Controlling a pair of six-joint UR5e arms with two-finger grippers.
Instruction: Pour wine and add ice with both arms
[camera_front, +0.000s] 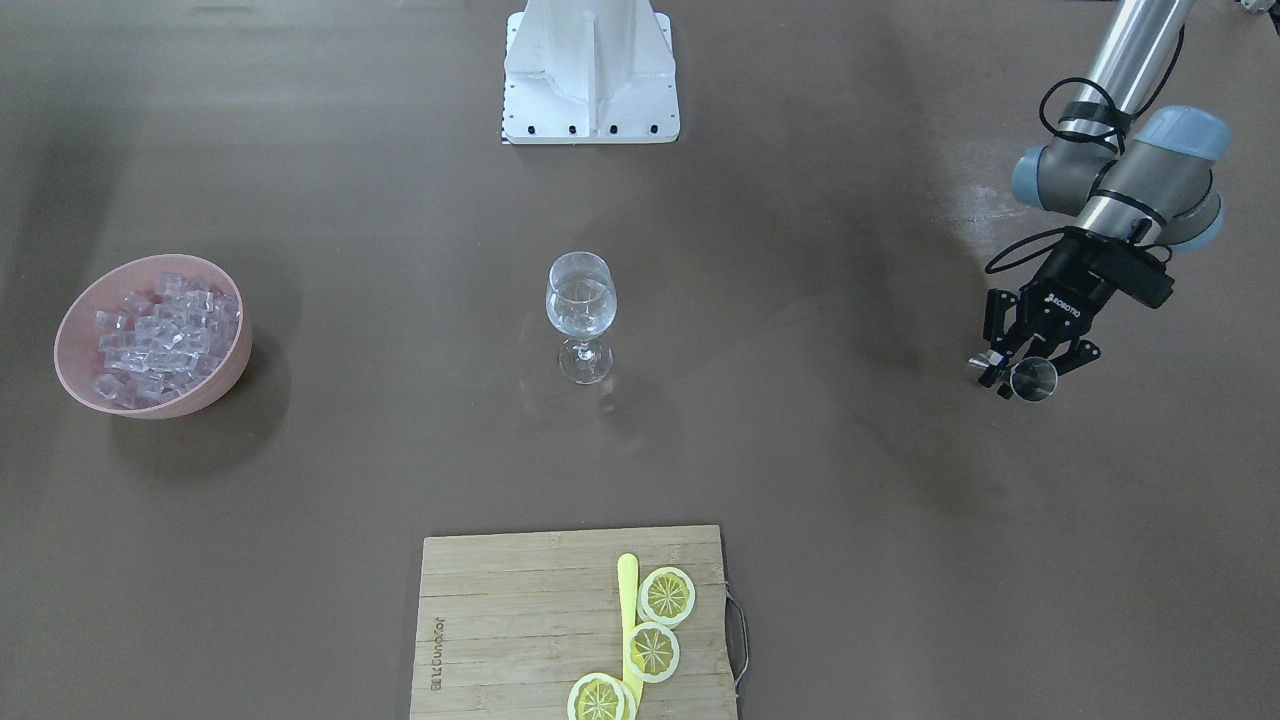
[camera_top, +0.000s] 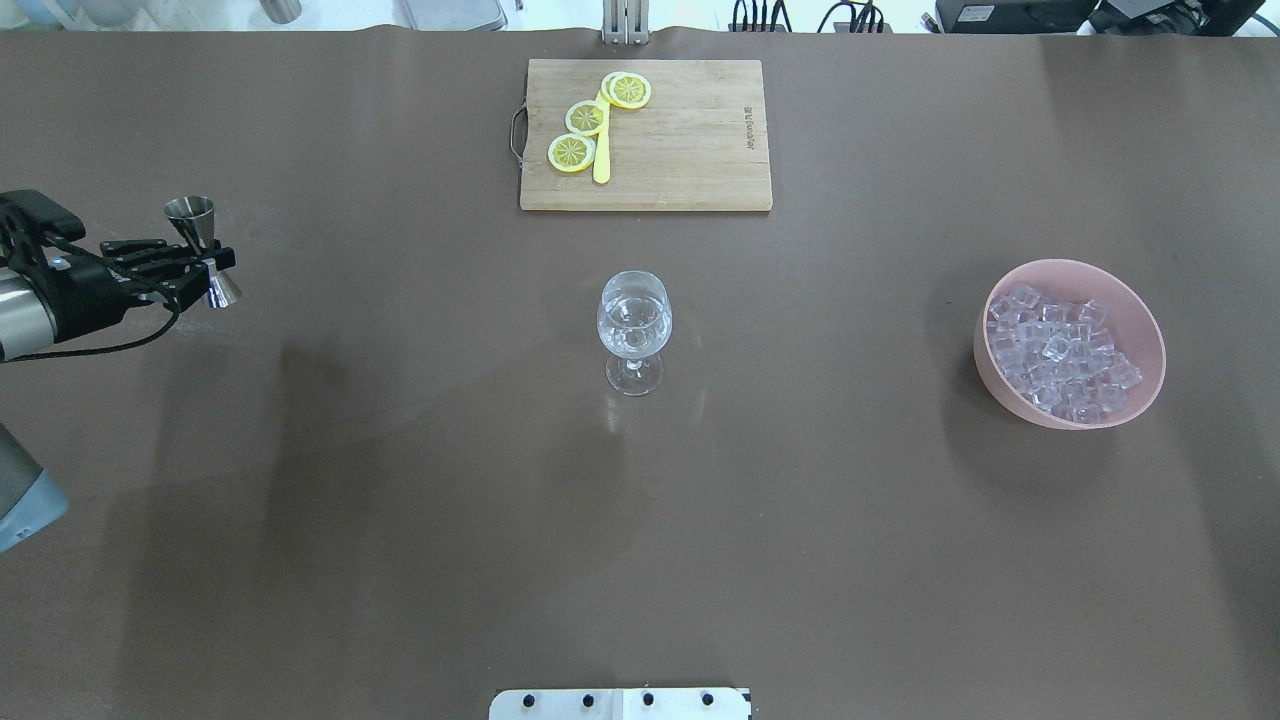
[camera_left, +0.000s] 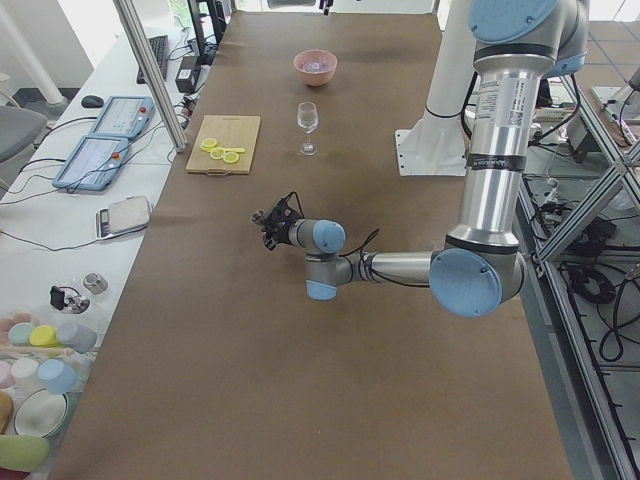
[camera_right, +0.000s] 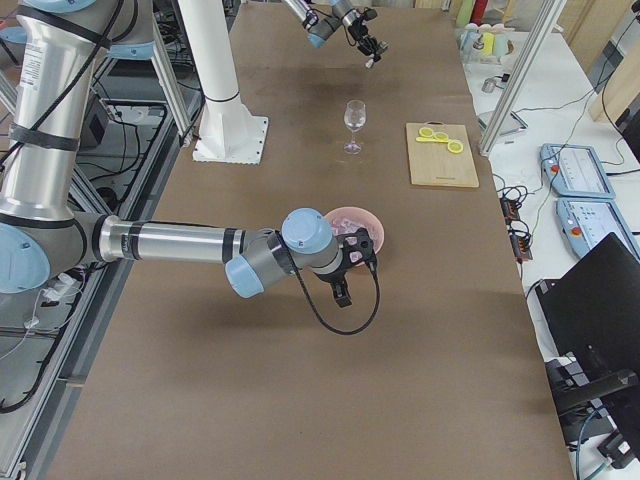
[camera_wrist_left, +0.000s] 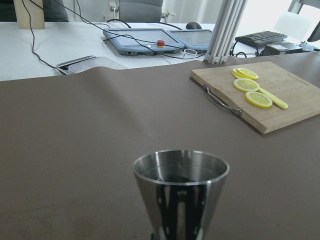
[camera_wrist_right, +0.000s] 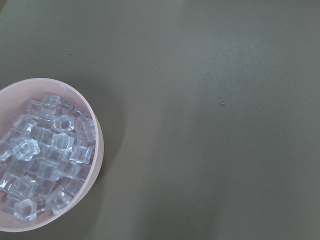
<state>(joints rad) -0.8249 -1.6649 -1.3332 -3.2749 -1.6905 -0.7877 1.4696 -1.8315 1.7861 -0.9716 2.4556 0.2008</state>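
My left gripper (camera_top: 207, 268) is clamped on the jigger (camera_top: 190, 215) near the tabletop's (camera_top: 400, 500) left edge. My right gripper (camera_right: 341, 292) hangs beside the bowl (camera_top: 1003, 392) of ice (camera_top: 1060, 350); it's wide apart.

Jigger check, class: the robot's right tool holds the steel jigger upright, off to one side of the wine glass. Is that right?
No. The left tool holds the steel jigger tilted, off to one side of the wine glass, as the overhead exterior view shows.

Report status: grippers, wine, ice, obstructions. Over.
Left gripper shut on jigger, off to the side. Right gripper beside bowl, jaws open. Wine looks in glass; ice in bowl. Nothing between bowl and glass.
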